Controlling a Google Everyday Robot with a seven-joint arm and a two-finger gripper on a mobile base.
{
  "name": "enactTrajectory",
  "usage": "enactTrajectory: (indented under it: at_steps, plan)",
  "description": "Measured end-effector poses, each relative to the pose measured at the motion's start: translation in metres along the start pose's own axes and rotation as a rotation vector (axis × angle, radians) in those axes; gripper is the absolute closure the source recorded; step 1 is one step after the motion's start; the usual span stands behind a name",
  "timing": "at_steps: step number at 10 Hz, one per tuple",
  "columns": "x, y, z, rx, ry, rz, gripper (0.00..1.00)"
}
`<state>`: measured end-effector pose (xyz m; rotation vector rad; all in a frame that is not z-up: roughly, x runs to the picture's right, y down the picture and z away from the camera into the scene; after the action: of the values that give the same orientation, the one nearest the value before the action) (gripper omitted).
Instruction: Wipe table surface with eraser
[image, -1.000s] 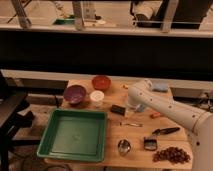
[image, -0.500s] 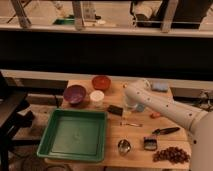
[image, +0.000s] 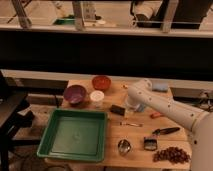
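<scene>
The eraser (image: 117, 110), a small flat black block, lies on the light tan table surface (image: 135, 135), just right of the white cup (image: 97, 98). My white arm reaches in from the lower right and bends down over the table's middle. The gripper (image: 131, 106) hangs at its end, low over the wood, right beside the eraser's right end. It touches the eraser.
A green tray (image: 50, 136) fills the front left. A purple bowl (image: 75, 94) and a red bowl (image: 101, 82) stand at the back. A pale blue pad (image: 160, 87), a black-and-silver clip (image: 150, 144), a metal cup (image: 124, 146), a black-handled tool (image: 165, 131) and a dark red cluster (image: 172, 155) lie to the right.
The arm's end has shifted slightly right. The eraser has moved with it; the other objects have not moved.
</scene>
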<state>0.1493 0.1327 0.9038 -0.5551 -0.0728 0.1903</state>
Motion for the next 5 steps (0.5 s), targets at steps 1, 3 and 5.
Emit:
enactTrajectory:
  at_steps: [1,3,5]
  plan:
    - [0.005,-0.002,-0.001,0.003,0.007,0.008,1.0]
    - [0.01,-0.007,-0.002,0.011,0.018,0.016,1.0]
    - [0.015,-0.016,-0.004,0.021,0.033,0.02,1.0]
